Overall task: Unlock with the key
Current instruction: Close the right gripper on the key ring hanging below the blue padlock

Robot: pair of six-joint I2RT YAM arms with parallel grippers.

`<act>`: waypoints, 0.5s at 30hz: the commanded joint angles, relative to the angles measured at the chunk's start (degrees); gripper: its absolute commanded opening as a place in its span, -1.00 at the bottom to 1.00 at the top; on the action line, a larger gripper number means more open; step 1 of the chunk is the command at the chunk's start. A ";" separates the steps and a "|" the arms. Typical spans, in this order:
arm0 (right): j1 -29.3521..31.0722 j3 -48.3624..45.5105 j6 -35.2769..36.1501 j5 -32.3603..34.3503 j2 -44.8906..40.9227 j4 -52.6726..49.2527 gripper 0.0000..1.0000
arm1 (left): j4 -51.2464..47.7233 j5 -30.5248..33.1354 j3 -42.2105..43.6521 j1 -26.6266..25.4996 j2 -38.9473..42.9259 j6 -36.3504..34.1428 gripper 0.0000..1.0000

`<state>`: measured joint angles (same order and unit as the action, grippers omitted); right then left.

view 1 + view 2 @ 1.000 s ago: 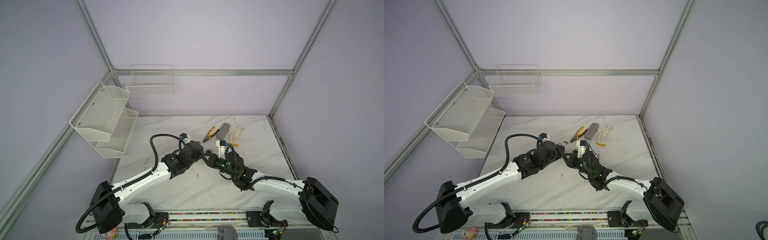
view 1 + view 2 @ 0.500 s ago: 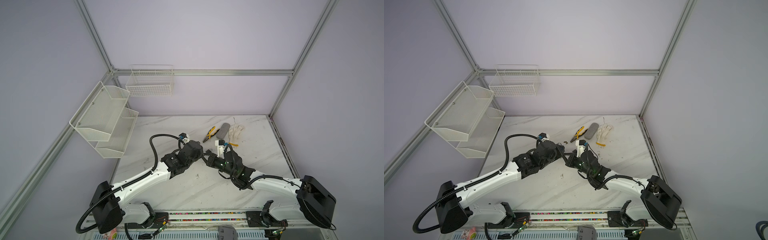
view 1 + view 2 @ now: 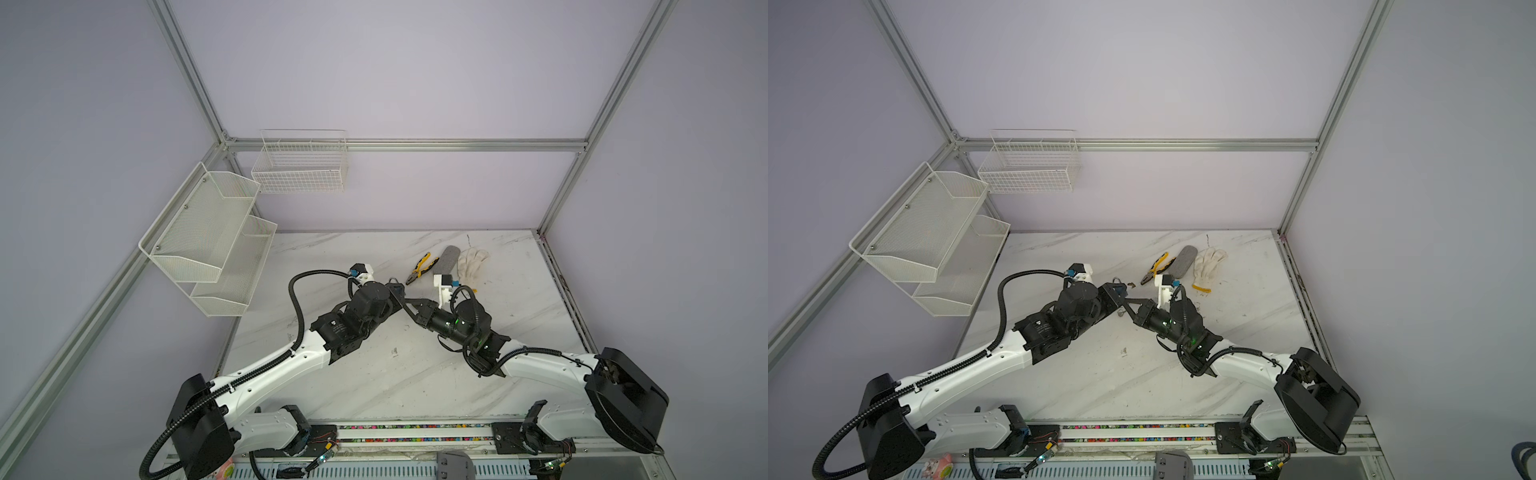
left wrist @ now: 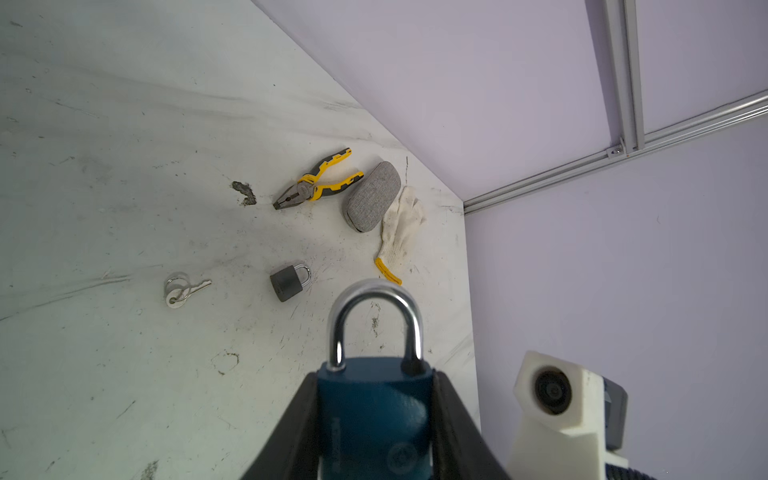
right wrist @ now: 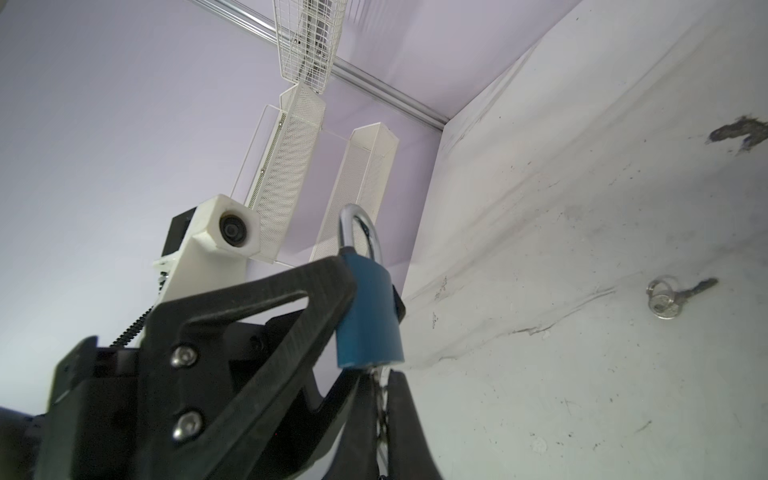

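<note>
Blue padlock (image 4: 374,415) clamped in left fingers (image 4: 291,436), right fingers (image 5: 409,428) pinching key (image 5: 380,399), above scuffed marble table (image 4: 124,374)

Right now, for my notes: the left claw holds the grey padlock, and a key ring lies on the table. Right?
No: the left claw holds the blue padlock, per the left wrist view. A key ring does lie on the table.

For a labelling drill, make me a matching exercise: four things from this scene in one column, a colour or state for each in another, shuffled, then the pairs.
1 blue padlock
2 key at its base
3 pliers
4 glove

A yellow cuff
B pinched by the right gripper
C yellow and black handles
D clamped by the left gripper

Pairs: 1-D, 2-B, 3-C, 4-A
</note>
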<state>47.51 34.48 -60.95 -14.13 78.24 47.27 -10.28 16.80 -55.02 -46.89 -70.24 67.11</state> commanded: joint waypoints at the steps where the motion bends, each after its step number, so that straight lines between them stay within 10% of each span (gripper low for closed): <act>1: 0.30 0.22 -4.53 -6.83 1.41 12.12 -1.00 | 8.97 -8.98 1.63 -0.63 0.64 2.22 -1.00; 15: -1.52 -0.55 -11.81 -10.34 3.13 18.47 -1.00 | 14.85 -17.13 2.36 1.76 -0.71 3.82 -1.00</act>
<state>44.51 33.19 -69.69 -18.06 80.88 57.74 -3.33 9.58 -53.84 -43.77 -70.28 67.40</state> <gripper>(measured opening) 0.073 0.361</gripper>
